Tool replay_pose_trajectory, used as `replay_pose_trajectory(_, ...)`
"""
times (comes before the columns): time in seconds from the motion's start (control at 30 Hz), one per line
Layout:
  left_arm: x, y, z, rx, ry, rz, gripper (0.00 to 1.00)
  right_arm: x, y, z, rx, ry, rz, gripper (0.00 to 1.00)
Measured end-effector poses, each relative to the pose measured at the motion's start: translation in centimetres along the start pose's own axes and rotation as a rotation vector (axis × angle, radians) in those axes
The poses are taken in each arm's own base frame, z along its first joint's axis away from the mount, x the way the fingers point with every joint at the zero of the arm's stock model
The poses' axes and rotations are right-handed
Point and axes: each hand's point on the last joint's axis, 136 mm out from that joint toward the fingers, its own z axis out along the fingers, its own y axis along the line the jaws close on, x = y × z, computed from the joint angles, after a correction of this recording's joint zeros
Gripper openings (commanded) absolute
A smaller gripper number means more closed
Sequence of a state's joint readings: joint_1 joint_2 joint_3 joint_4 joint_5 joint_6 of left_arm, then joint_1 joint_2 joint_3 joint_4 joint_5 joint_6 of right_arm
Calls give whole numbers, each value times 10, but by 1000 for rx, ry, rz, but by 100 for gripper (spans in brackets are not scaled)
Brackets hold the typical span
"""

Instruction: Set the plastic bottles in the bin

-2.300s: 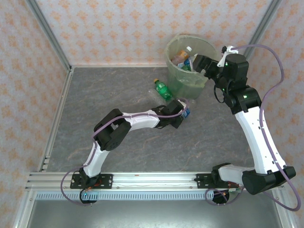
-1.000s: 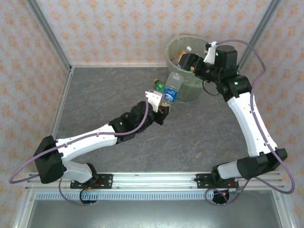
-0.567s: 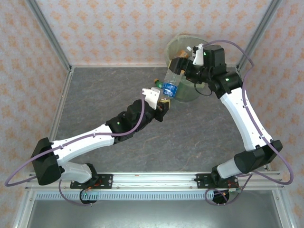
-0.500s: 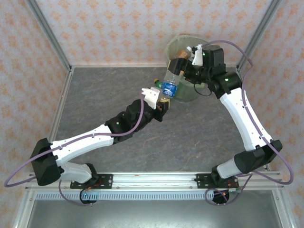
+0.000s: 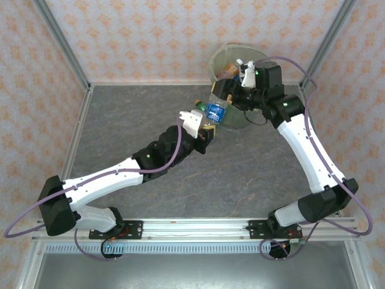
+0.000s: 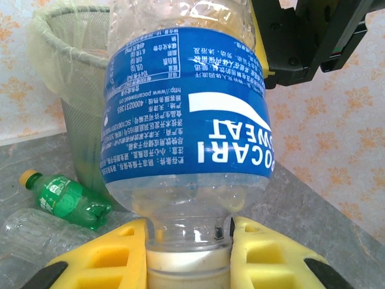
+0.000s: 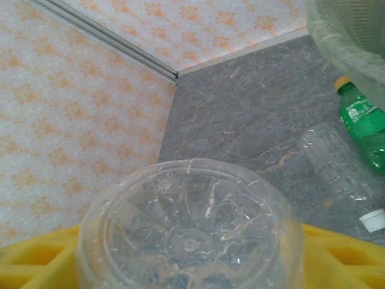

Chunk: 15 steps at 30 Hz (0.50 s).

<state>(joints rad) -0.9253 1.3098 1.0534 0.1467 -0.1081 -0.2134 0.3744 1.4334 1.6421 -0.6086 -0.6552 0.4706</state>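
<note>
The round, tapered, translucent pale-green bin (image 5: 236, 118), lined with a thin plastic bag, stands at the far edge of the grey marbled table (image 5: 150, 114), right of centre, with several bottles (image 5: 228, 70) lying inside it. The left gripper (image 5: 210, 124) reaches in from the near left, and its yellow padded fingers (image 6: 108, 260) are clamped on the neck of a clear plastic bottle with a blue label (image 6: 186, 114). The bottle is held clear of the surface just beside the bin's left wall, cap end down in the pincer and base pointing up towards the rim. The right gripper (image 5: 227, 91) comes over the bin from the far right and sits at that raised base. In the right wrist view the ribbed, transparent base (image 7: 189, 235) sits between that pincer's yellow pads (image 7: 337, 253), which flank it on both sides, but I cannot tell whether they are pressing on it or just apart from it. On the surface to the left of the bin, near the far edge, lies a small green plastic bottle with a yellow cap (image 6: 66, 198). Just beside it lies an empty clear plastic bottle with a white cap (image 7: 343, 174), also on its side.
</note>
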Motion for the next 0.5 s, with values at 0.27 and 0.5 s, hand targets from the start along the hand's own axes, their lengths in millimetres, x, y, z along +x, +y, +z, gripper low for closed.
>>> replay_pose_trajectory(0.27,-4,-3,4,1,5,14,23,-3,2,-4,-7,-26,-7,56)
replay_pose_trajectory(0.5,-16,-7,9,1,-10,19,59,-15,8,-10,1,-72,-1,50)
